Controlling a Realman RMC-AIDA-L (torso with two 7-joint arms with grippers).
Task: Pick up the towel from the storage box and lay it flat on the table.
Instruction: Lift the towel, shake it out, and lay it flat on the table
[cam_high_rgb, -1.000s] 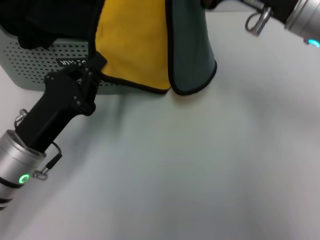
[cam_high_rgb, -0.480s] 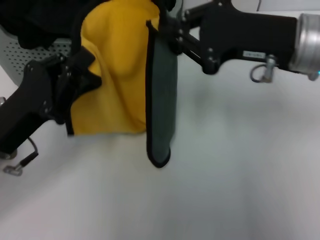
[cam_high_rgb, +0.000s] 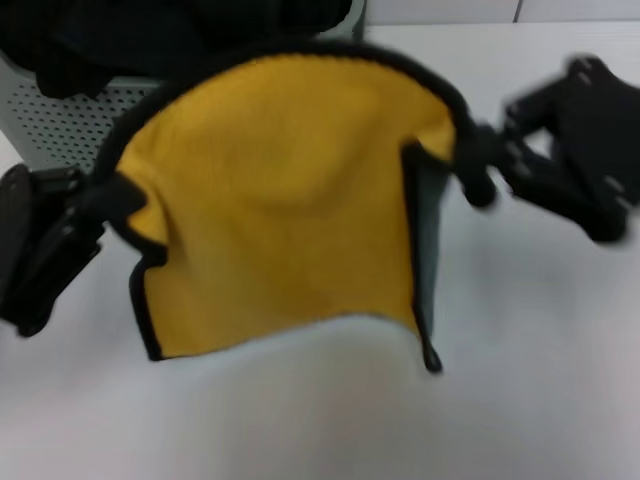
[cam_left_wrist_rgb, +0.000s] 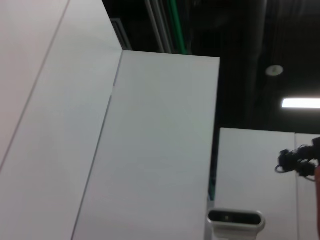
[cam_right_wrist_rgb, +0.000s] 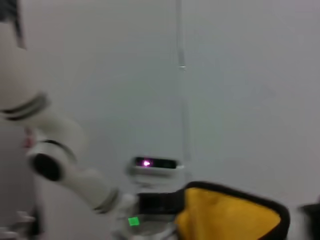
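Note:
The towel (cam_high_rgb: 280, 210) hangs spread in the air above the white table (cam_high_rgb: 520, 400), yellow face toward me, black border all round, with a strip of its grey-green face showing at the right edge. My left gripper (cam_high_rgb: 105, 200) is shut on its left corner. My right gripper (cam_high_rgb: 470, 165) is shut on its right corner. The towel's lower edge hangs free just above the tabletop. The sage-green storage box (cam_high_rgb: 60, 115) stands behind it at the back left. The towel also shows in the right wrist view (cam_right_wrist_rgb: 230, 217).
Black fabric (cam_high_rgb: 110, 30) lies heaped in the storage box. The left wrist view shows white wall panels and a dark ceiling. The right wrist view shows my left arm (cam_right_wrist_rgb: 65, 170) and a wall.
The grippers have moved apart and toward me, pulling the folded towel out into a wide yellow sheet. The towel has come away from the box and out over the table.

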